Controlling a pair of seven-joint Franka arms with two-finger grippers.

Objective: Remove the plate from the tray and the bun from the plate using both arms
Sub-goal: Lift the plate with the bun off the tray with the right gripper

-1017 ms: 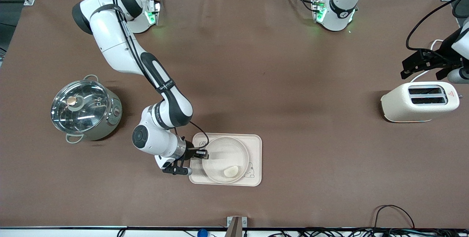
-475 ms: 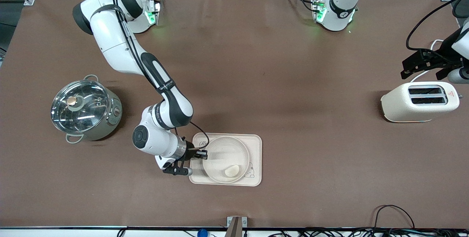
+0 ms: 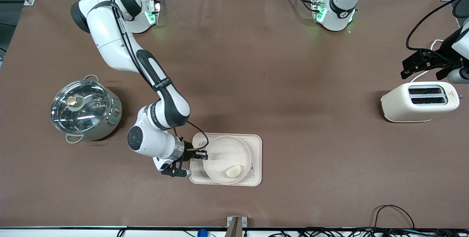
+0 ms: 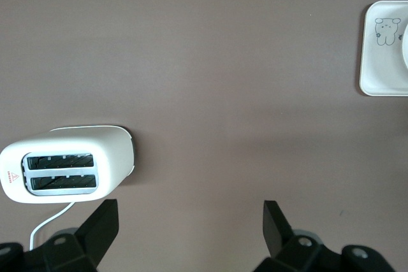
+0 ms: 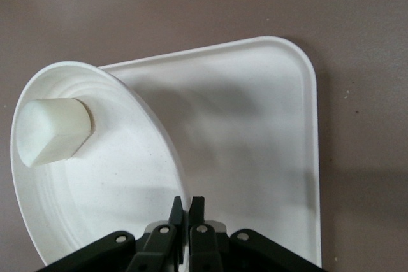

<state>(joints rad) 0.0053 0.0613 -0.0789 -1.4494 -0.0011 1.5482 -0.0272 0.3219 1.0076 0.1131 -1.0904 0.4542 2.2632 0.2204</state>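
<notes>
Pinching plate (image 3: 224, 156) rim: right tool (image 3: 202, 154) | plate tilted over tray (image 3: 256, 163)

Plate with bun, over the tray

The round cream plate (image 3: 220, 152) is tilted over the tray (image 3: 256, 160); the small whitish bun (image 3: 233, 171) lies inside it, by its rim nearest the front camera.

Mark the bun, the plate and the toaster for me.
bun (image 3: 233, 171), front view, its top.
plate (image 3: 220, 152), front view, bare inner floor.
toaster (image 3: 399, 105), front view, top of its body beside the slots.
</notes>
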